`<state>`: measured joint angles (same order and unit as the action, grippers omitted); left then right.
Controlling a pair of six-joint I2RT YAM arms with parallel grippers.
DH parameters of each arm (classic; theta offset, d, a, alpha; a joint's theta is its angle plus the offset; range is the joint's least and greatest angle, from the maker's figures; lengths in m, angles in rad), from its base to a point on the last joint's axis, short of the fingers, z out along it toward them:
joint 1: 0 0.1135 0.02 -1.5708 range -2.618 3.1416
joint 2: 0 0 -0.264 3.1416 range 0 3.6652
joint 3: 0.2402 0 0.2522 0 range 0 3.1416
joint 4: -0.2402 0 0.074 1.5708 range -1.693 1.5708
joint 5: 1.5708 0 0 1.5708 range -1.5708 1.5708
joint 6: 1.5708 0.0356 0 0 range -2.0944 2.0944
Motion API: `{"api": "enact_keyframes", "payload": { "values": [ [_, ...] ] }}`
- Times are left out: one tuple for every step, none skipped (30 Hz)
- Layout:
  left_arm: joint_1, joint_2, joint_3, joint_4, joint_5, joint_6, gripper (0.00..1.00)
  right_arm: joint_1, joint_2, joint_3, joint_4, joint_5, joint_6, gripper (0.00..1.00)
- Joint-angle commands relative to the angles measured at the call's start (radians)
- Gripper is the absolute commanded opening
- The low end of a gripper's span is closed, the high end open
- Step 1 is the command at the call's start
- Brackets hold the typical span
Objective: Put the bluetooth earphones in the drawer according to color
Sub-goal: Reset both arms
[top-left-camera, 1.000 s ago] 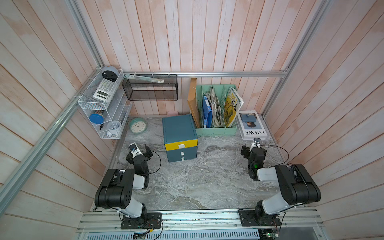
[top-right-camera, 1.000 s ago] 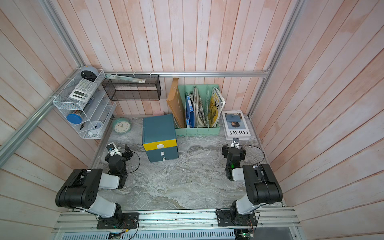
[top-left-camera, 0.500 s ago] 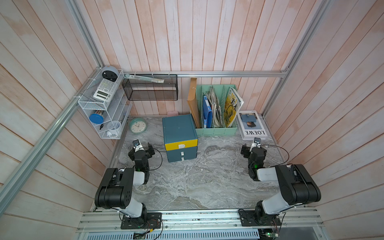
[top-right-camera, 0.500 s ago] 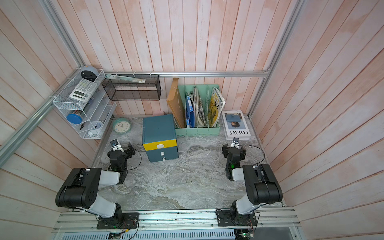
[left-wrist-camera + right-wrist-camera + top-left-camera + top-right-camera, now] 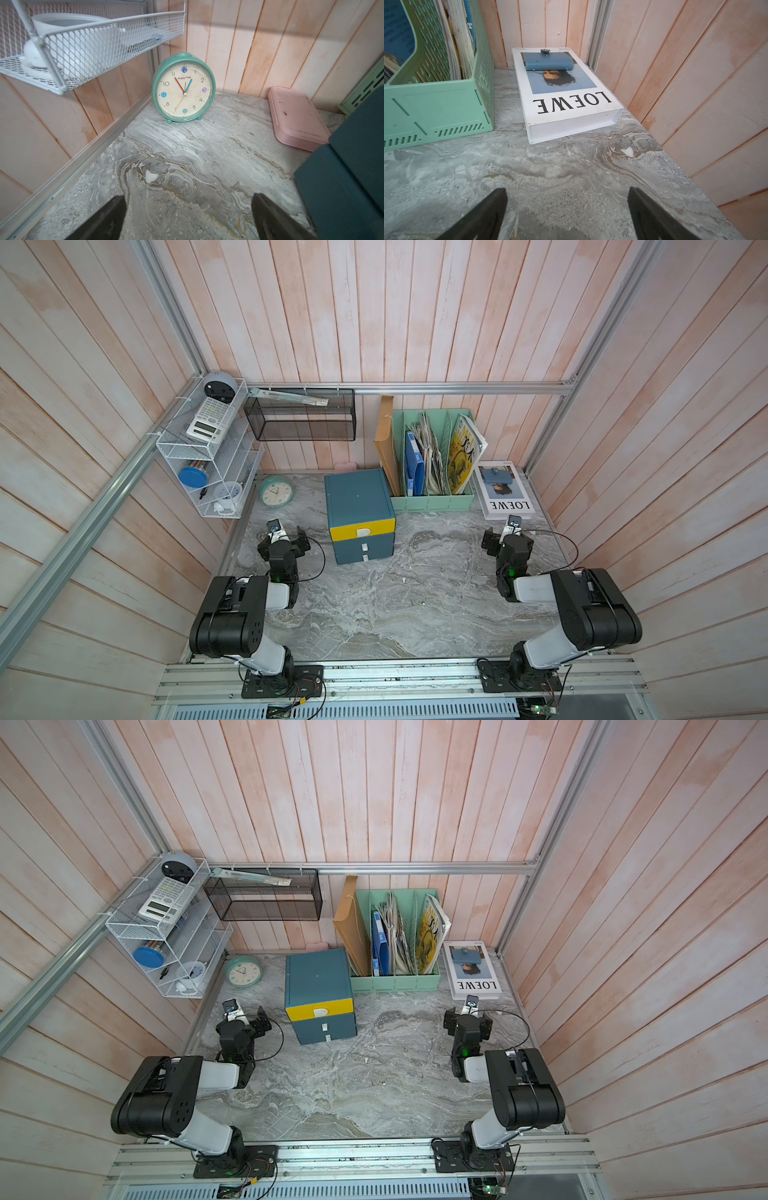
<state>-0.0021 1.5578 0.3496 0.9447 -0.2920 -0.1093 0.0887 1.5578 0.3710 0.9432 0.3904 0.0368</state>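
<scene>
Surface (image 5: 415, 597) around the drawer (image 5: 358, 499) shows no earphones; your jaws gape empty, so you probably should find them before opening anything.

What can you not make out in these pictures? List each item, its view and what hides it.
- Inside the drawer: hidden in both top views; all three fronts are shut.
- The bluetooth earphones: none shows in any view.
- The pink box: in both top views the drawer hides most of it.
- The left gripper and right gripper: wrist views' bottom edges cut off all but the open fingers' tips.
</scene>
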Motion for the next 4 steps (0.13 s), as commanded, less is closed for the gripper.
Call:
{"api": "enact_keyframes", "payload": {
  "values": [
    [-0.007,0.003,0.024,-0.021,0.022,0.022,1.0,0.0,0.008,-0.009,0.021,-0.007,0.012,0.98],
    [-0.007,0.002,0.023,-0.021,0.021,0.021,1.0,0.002,0.009,-0.009,0.02,-0.007,0.012,0.98],
    [-0.007,0.001,0.022,-0.02,0.022,0.021,1.0,0.001,0.009,-0.009,0.02,-0.007,0.013,0.98],
    [-0.007,0.002,0.02,-0.015,0.021,0.021,1.0,0.001,0.01,-0.009,0.02,-0.007,0.012,0.98]
  ]
}}
